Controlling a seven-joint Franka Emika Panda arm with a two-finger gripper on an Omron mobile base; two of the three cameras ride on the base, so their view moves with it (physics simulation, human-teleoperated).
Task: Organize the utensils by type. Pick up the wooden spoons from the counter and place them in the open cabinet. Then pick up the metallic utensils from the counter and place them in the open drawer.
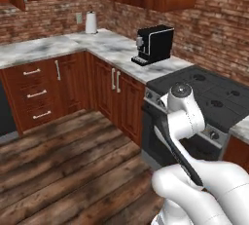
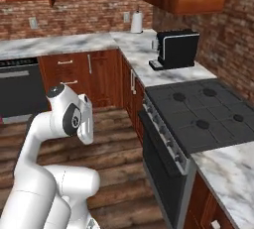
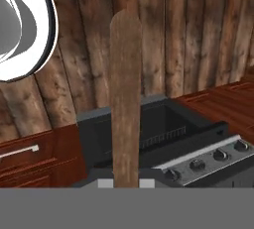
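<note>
In the hand view a wooden spoon's point(image 3: 125, 99) flat mid-brown handle rises straight up from between my fingertips. My gripper point(image 3: 125, 184) is shut on it at the bottom of that view; the spoon's bowl is hidden below. Behind the handle lie the wood floor and the dark oven front. The marble counter point(image 1: 112, 48) runs along the brick wall and around the corner, also seen as the counter point(image 2: 74, 44) in the right base view. No spoons lie on the stretch in view. The open cabinet is at the upper left of the left base view; the metallic utensils and the open drawer are out of view.
A black coffee machine point(image 1: 154, 44) stands on the counter beside the dark stove point(image 1: 209, 97), with a paper towel roll point(image 1: 91, 22) in the corner. Closed reddish-brown cabinets point(image 1: 104, 87) line the base. The oven front with knobs point(image 3: 198, 163) is close to my hand. Wood floor point(image 1: 63, 165) lies open to the left.
</note>
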